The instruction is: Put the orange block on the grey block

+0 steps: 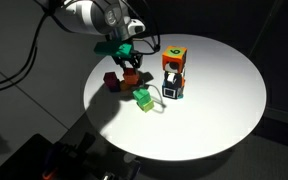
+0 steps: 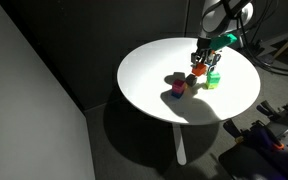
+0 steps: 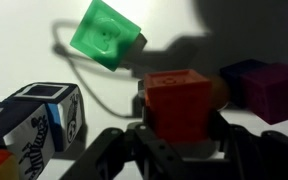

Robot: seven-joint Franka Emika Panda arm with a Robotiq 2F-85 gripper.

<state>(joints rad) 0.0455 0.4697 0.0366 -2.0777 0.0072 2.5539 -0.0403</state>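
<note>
The orange block is a plain orange-red cube held between my gripper's two black fingers, which are shut on its sides. In both exterior views the gripper hangs low over the round white table, between the purple cube and the stacked cubes, with the orange block in it. A dull grey patch shows just under the orange block. I cannot tell whether it is the grey block. No grey block shows clearly anywhere else.
A green cube with a thin shadow beside it lies close by. A purple cube stands on the other side. A black-and-white cube carries an orange cube with a green mark. A yellow-orange ball peeks out behind the held block.
</note>
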